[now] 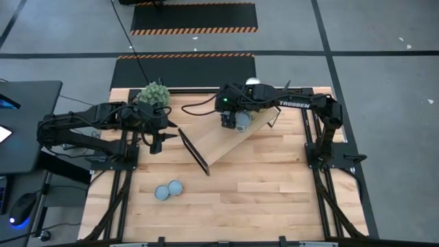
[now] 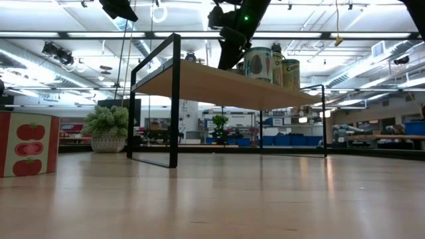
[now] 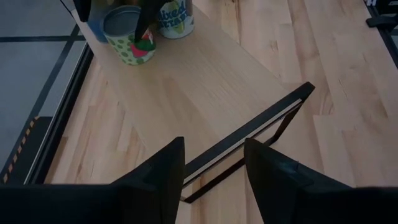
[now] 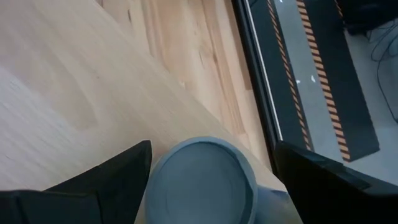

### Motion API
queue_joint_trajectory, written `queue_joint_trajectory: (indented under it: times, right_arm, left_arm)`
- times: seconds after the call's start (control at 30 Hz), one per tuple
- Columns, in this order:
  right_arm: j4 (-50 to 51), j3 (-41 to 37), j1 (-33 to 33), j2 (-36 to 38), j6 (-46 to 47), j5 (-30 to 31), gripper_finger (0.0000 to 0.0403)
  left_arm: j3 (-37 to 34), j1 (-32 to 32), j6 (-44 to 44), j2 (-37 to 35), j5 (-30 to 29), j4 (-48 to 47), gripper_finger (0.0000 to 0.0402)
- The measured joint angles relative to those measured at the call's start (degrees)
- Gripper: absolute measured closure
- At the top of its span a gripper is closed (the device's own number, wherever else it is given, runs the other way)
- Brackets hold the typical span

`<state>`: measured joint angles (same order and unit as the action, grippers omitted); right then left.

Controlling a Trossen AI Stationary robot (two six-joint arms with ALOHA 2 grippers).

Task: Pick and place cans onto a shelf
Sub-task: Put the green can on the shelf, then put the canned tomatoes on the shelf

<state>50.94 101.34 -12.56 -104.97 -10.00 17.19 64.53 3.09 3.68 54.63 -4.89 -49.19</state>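
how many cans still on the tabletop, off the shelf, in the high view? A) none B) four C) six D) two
D: the high view shows two cans side by side on the table near its front edge, clear of the shelf; the other cans it shows are on the shelf.

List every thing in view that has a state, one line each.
shelf: upright on the table, cans on its far end.
grey-topped can: standing on the shelf, between the open right end effector's fingers.
two cans: upright on the table, unshelved.
left end effector: open, empty, above the shelf's near end.
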Motion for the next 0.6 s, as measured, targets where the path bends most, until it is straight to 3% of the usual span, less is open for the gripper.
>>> queue_joint_trajectory:
  times: [0.2, 0.33, 0.47, 0.6]
  right_arm:
    - [-1.6, 0.7, 0.1, 0.0, 0.4, -0.3, 0.0055]
    - [-4.1, 3.1, 1.4, 0.2, -0.3, -1.1, 0.0055]
    - [-7.7, 5.6, 4.0, 0.2, 1.0, -5.7, 0.0055]
    - [-11.2, 5.6, 8.2, 0.2, 1.3, -7.5, 0.0055]
  left_arm:
    - [0.0, 0.0, -0.3, 0.0, 0.6, 0.0, 0.0230]
    - [0.0, -0.1, -1.5, 0.0, 8.7, -0.2, 0.0230]
    - [0.0, -0.5, -4.9, 0.0, 17.6, -1.5, 0.0230]
    - [0.0, -2.8, -7.3, 0.9, 23.3, -7.8, 0.0230]
